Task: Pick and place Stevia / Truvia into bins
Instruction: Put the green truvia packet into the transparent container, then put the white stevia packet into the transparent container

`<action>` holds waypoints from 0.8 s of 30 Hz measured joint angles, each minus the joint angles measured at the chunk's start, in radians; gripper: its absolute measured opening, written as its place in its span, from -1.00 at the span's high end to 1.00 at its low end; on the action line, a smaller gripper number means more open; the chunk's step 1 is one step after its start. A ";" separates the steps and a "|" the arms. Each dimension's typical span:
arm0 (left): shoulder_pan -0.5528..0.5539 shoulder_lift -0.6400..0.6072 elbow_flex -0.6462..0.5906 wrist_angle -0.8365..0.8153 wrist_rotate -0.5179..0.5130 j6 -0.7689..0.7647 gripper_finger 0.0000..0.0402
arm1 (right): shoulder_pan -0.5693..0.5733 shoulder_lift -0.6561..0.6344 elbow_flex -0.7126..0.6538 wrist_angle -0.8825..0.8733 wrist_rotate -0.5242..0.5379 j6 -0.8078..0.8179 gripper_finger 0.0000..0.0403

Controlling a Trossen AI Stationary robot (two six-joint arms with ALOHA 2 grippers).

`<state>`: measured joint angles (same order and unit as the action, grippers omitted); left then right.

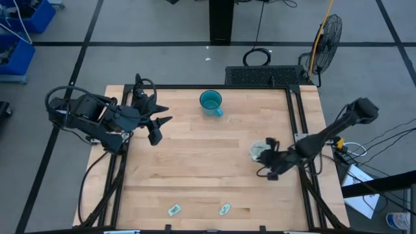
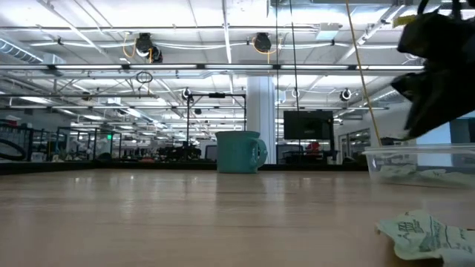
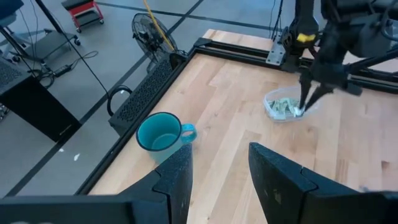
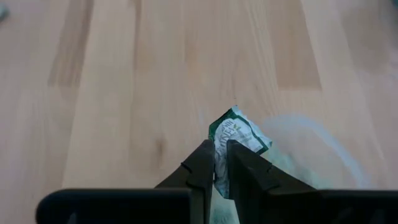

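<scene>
The Stevia sachets are small, pale green and white. Two lie flat near the table's near edge (image 1: 173,210) (image 1: 224,209), and one of them shows close up in the low view (image 2: 427,233). Several more lie in the clear plastic tub (image 1: 259,151) (image 3: 286,106) (image 2: 419,163) at the table's right. My right gripper (image 1: 268,153) (image 4: 220,152) hangs over the tub, shut on one sachet (image 4: 235,132). My left gripper (image 1: 162,130) (image 3: 221,168) waits open above the table's left part, far from the tub. My right gripper pinches one sachet between its two fingers by one end (image 4: 219,146). The fingers (image 3: 306,99) come from above, pointing down over the tub. The rest of the sachet juts out past the fingertips, crumpled. Whether its free end touches what lies in the tub cannot be told.
A teal mug with a handle (image 1: 210,102) (image 3: 160,132) (image 2: 240,151) stands upright near the far edge, midway along it. Black rails (image 1: 300,110) frame the table's sides. Bare wood lies between the mug, the tub and the two loose sachets.
</scene>
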<state>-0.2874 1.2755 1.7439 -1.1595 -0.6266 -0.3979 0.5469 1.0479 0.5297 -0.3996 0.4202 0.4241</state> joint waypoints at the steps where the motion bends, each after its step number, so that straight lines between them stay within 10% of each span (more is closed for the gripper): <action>1: 0.000 0.000 0.000 0.000 0.000 0.000 0.19 | 0.010 -0.022 0.000 -0.040 0.002 0.012 0.80; 15: 0.000 0.000 0.000 0.000 0.000 -0.002 0.19 | 0.029 -0.044 -0.001 -0.161 0.079 0.059 0.35; 24: 0.000 0.000 0.000 0.001 -0.001 0.000 0.19 | 0.044 -0.044 -0.001 0.532 -0.044 -0.451 0.20</action>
<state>-0.2874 1.2755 1.7439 -1.1584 -0.6277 -0.3981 0.5911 1.0041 0.5289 0.1321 0.3766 -0.0265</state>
